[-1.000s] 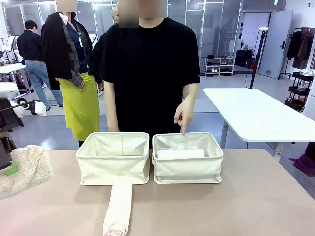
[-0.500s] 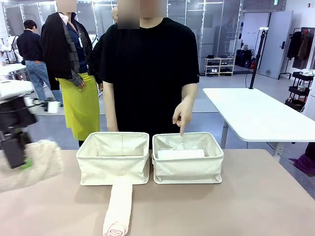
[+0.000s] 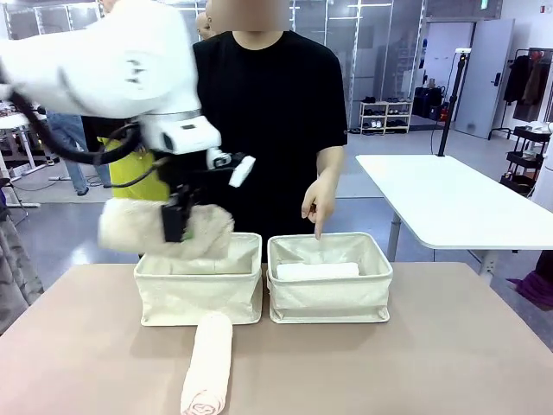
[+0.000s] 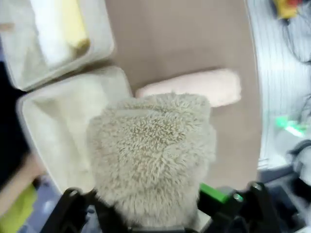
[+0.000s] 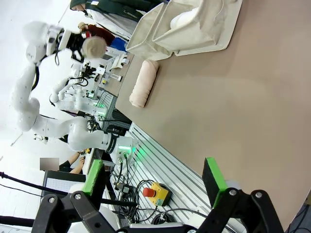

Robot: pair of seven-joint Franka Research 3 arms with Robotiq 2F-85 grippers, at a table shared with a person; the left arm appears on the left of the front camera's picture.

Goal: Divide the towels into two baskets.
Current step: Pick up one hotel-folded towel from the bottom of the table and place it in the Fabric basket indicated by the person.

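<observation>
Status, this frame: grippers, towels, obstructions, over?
Left gripper shut on tan towel, above left basket. Right gripper open, empty. Cream towel on table; white towel and yellow towel in right basket. Person's hand pointing over right basket.

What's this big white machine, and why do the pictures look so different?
It's a robot with two white arms. The front picture looks across the table toward a person. The other two come from cameras on the robot's wrists. The left gripper is squeezing a fluffy tan towel above the left basket. The right gripper is open, holding nothing. The right basket has a white towel and a yellow towel; the person's hand points into it. A pale towel lies on the table.
</observation>
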